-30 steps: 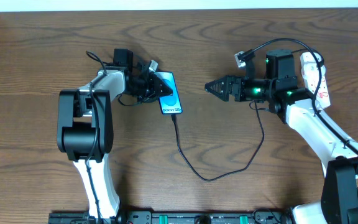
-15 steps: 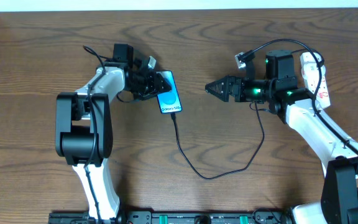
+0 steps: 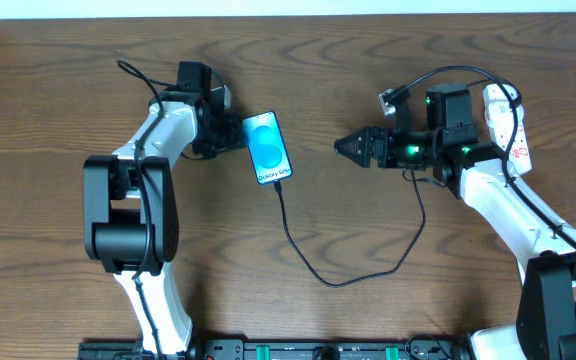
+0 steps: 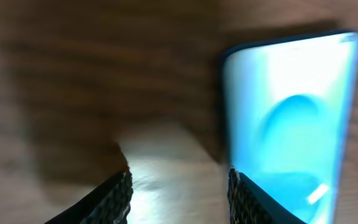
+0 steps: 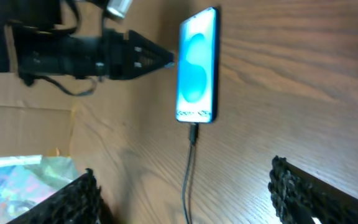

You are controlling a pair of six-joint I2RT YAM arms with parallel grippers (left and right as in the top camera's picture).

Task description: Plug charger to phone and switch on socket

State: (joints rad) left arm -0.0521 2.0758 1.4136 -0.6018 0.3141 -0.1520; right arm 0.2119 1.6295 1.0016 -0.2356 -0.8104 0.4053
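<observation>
The phone (image 3: 268,147) lies flat on the table with its blue screen up; it also shows in the left wrist view (image 4: 291,118) and the right wrist view (image 5: 197,65). The charger cable (image 3: 313,272) is plugged into the phone's lower end (image 5: 193,134), loops toward the front and runs up under my right arm; its adapter is hidden. The white socket (image 3: 508,125) lies at the far right, partly behind the right arm. My left gripper (image 3: 234,134) is open and empty just left of the phone. My right gripper (image 3: 342,147) is open and empty, right of the phone.
The left arm's own black cables (image 3: 133,75) stick out at the back left. A cardboard edge and coloured packaging (image 5: 17,174) show at the left of the right wrist view. The table's back edge (image 3: 288,14) runs along the top.
My left gripper has drawn back to the left off the phone's top edge, so the whole screen now shows. The right arm has hardly moved.
</observation>
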